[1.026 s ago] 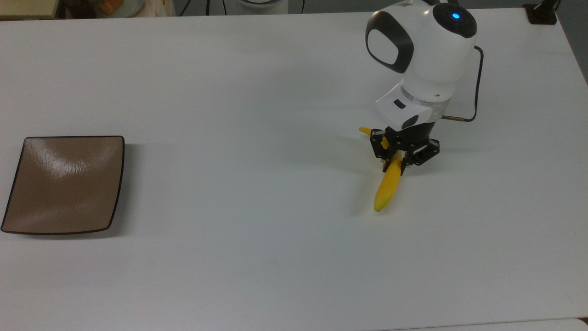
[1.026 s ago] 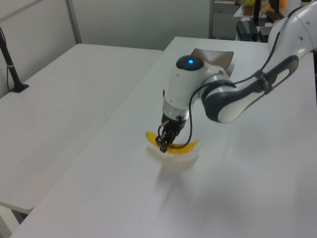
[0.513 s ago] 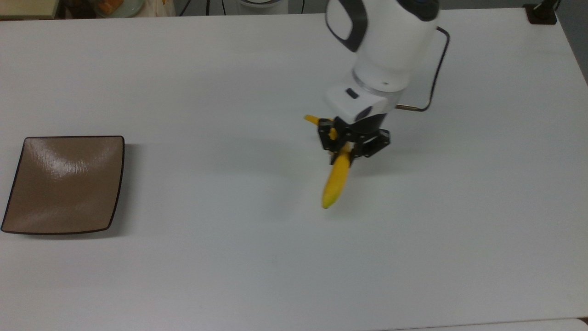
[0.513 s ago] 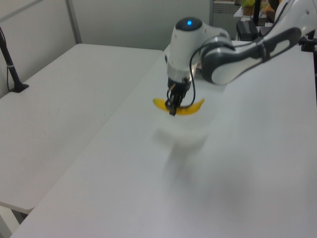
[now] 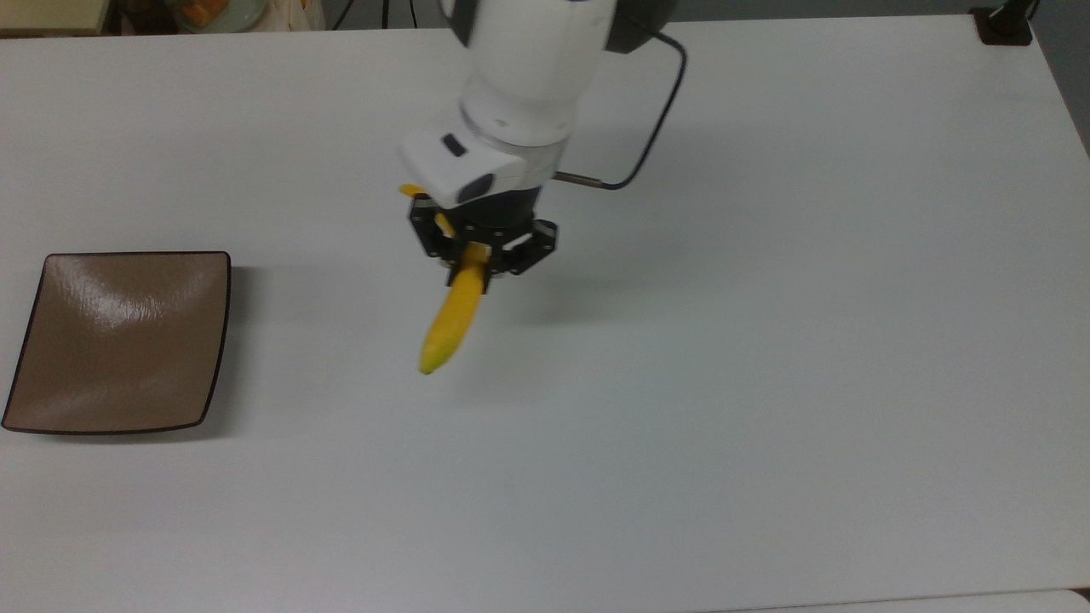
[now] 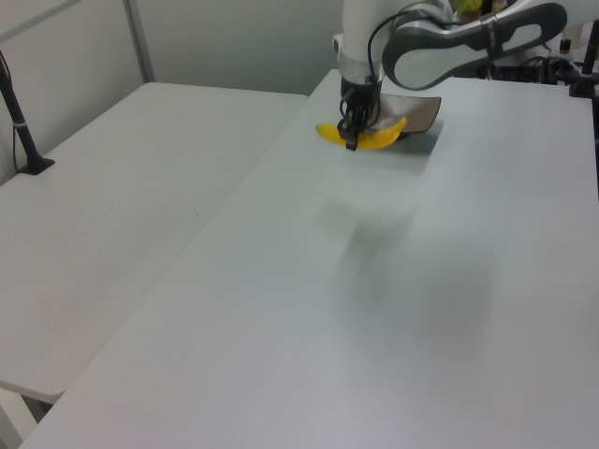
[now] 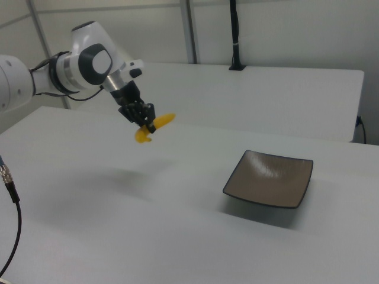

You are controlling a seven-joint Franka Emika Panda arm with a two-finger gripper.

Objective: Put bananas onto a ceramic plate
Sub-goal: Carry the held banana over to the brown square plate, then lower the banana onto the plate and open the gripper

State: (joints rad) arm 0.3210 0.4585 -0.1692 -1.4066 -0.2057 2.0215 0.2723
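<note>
High above the surface (image 5: 766, 383), my gripper (image 5: 477, 252) pinches the banana (image 5: 451, 319) near its middle, well right of the ceramic plate (image 5: 119, 340) in the top view. Gripped off-centre, its long free end could swing or slip loose.
</note>
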